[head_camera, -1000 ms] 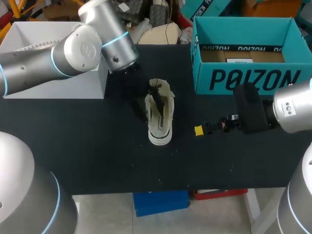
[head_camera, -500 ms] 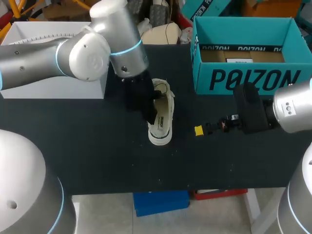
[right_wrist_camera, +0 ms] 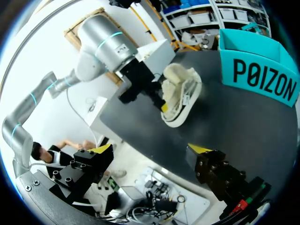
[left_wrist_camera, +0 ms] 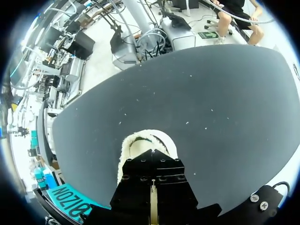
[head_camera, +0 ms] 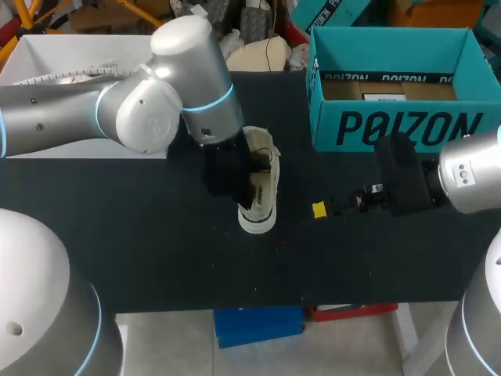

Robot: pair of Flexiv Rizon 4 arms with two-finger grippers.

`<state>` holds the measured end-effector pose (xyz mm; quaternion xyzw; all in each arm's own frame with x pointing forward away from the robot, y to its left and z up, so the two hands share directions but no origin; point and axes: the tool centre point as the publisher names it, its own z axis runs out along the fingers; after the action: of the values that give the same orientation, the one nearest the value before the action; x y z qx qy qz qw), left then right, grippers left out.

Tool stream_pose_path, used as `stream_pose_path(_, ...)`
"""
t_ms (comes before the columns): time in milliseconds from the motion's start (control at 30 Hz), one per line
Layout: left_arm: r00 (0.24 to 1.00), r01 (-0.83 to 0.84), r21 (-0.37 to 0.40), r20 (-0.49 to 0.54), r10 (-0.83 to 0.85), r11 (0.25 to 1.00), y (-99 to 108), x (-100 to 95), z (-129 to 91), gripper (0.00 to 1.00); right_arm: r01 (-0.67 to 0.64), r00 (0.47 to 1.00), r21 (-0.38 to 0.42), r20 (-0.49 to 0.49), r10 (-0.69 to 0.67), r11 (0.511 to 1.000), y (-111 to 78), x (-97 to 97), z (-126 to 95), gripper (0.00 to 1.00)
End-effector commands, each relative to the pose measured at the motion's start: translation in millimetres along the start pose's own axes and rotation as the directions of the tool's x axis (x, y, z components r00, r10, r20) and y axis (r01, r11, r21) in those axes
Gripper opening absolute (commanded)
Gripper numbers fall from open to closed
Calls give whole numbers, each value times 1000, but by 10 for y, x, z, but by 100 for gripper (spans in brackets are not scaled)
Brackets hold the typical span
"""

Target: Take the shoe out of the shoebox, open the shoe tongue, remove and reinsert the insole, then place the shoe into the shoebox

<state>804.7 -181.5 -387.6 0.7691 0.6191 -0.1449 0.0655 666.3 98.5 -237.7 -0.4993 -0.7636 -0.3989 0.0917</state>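
Note:
A cream low shoe point(head_camera: 264, 197) lies on the black table point(head_camera: 156, 243), heel toward the front edge. My left gripper point(head_camera: 237, 182) is down at the shoe's opening, fingers shut; whether anything thin is pinched I cannot tell. In the left wrist view the shut gripper point(left_wrist_camera: 152, 206) fills the foreground and the shoe's fuzzy rim point(left_wrist_camera: 140, 139) pokes out ahead of it. The right wrist view shows the shoe point(right_wrist_camera: 182, 91) upright with the left gripper point(right_wrist_camera: 162, 106) at its edge. My right gripper point(right_wrist_camera: 150, 149) point(head_camera: 325, 207) hovers open, right of the shoe. The teal shoebox point(head_camera: 391, 129) point(right_wrist_camera: 260, 70) stands open at the back right.
A white box point(head_camera: 86, 63) point(right_wrist_camera: 157, 51) stands at the back left, behind my left arm. A corner of the teal shoebox point(left_wrist_camera: 70, 206) shows beside the left gripper. Bare black table lies in front of the shoe.
My left arm has moved forward and right over the shoe, and its fingers have gone from open to shut. The right arm has stayed put.

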Motion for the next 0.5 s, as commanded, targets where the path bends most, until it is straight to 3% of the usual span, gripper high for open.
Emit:
stream_pose_path(33, 1000, 14, 11, -25, -14, 1000, 45, -23, 96, 0, 0, 1000, -1, 0, 0, 1000, -14, 5, -19, 100)
stream_pose_path(500, 998, 18, 90, -61, -12, 996, 16, -54, 358, 0, 0, 1000, -1, 0, 0, 1000, -14, 5, -19, 100)
